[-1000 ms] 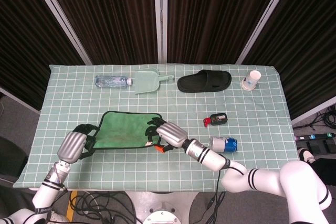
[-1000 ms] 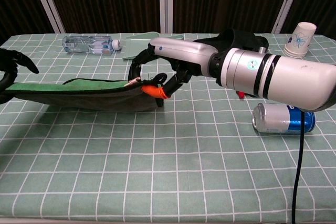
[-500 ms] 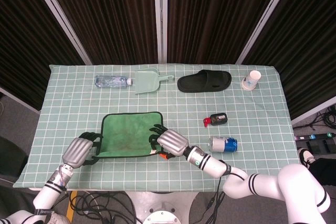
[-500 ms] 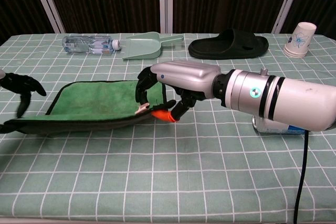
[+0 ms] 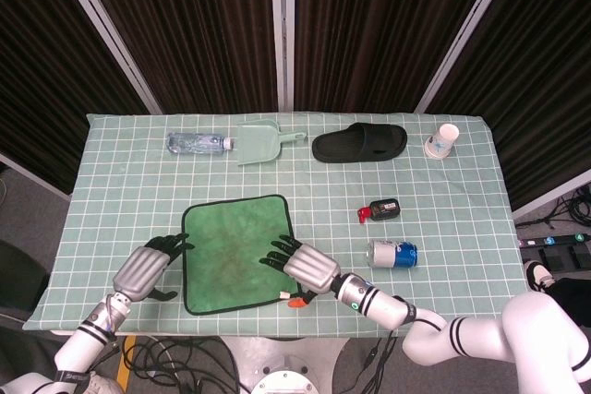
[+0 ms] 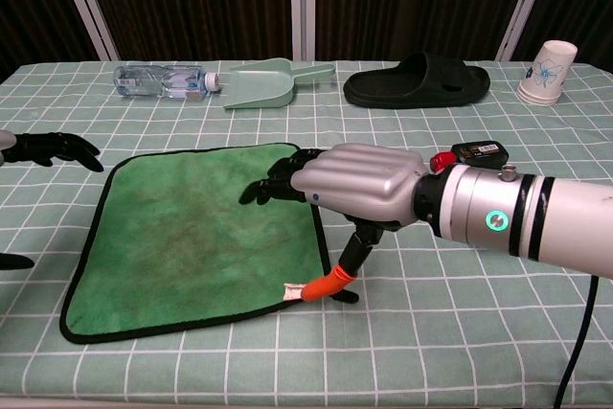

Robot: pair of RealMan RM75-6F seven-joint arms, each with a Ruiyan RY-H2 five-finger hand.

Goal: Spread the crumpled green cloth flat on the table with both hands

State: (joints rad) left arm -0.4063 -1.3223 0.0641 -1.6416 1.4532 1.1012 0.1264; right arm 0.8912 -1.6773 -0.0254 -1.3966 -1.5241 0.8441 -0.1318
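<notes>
1. Hovering over the near right corner of the cloth (image 5: 235, 254), the right hand (image 5: 305, 268) has its fingers spread and holds nothing; its fingertips (image 6: 261, 189) reach out above the fabric and its thumb points down beside the cloth's edge.
2. The left hand (image 5: 148, 268) sits just off the cloth's left edge, fingers apart and empty.
3. The cloth lies open and nearly flat on the table (image 5: 443, 228), in front of the robot, between the two hands.
4. Risk: the right thumb stands close to the white tag (image 6: 317, 287) at the corner. Pulling the hand back carelessly could snag that tag or the black hem and drag the corner into a fold again.
5. Risk: the fingers over the fabric could brush it on the way out and ruck it up, since nothing pins the cloth down.
6. Further out, the can (image 5: 393, 253) lies near the right forearm; a wide sweep of that arm might roll it.
7. Hard to make out: whether the right fingertips touch the cloth or float just above it.
8. The left hand is cut off at the chest view's edge, so its thumb is barely seen there.
</notes>
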